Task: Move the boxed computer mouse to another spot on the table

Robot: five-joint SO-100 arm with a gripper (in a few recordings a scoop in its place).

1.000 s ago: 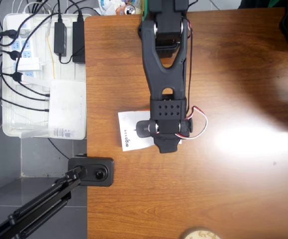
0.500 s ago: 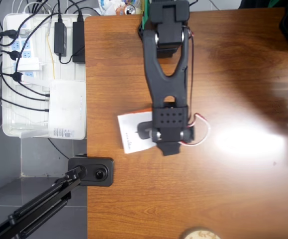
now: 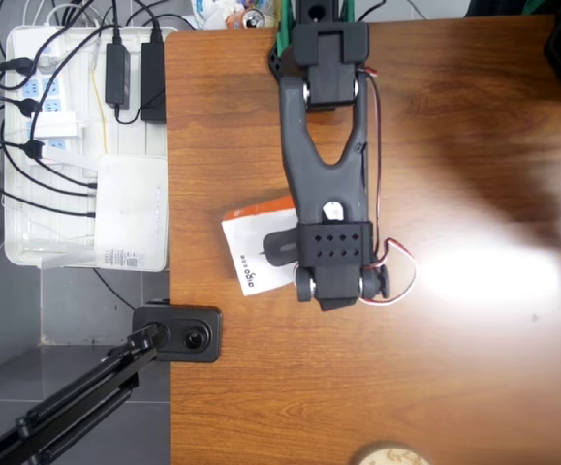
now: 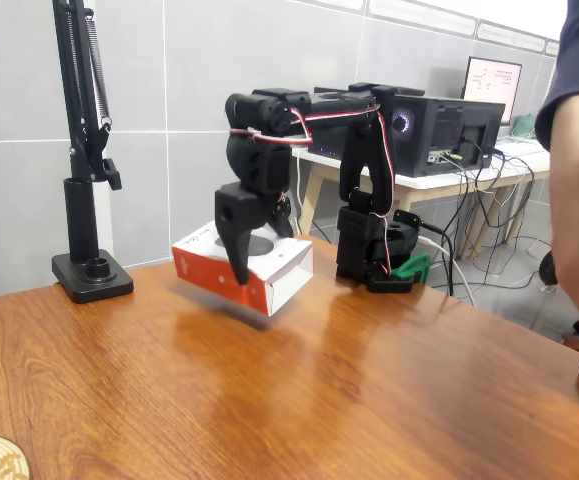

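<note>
Your gripper is clamped on the boxed computer mouse, one black finger running down the orange-red side that faces the fixed camera, and the box hangs clear of the table, tilted, with its reflection on the glossy wood just below it. In the overhead view the boxed computer mouse sits at about 9 o'clock from the gripper, its white top with the dark grey mouse picture partly covered by the black arm, and its orange-red edge showing along the side toward 12 o'clock. The box lies close to the table's 9 o'clock edge, turned a little off square to that edge. Past the edge, at 9 to 11 o'clock from the box, you have the white tray of cables and power strips, and at 7 o'clock the black camera stand base.
</note>
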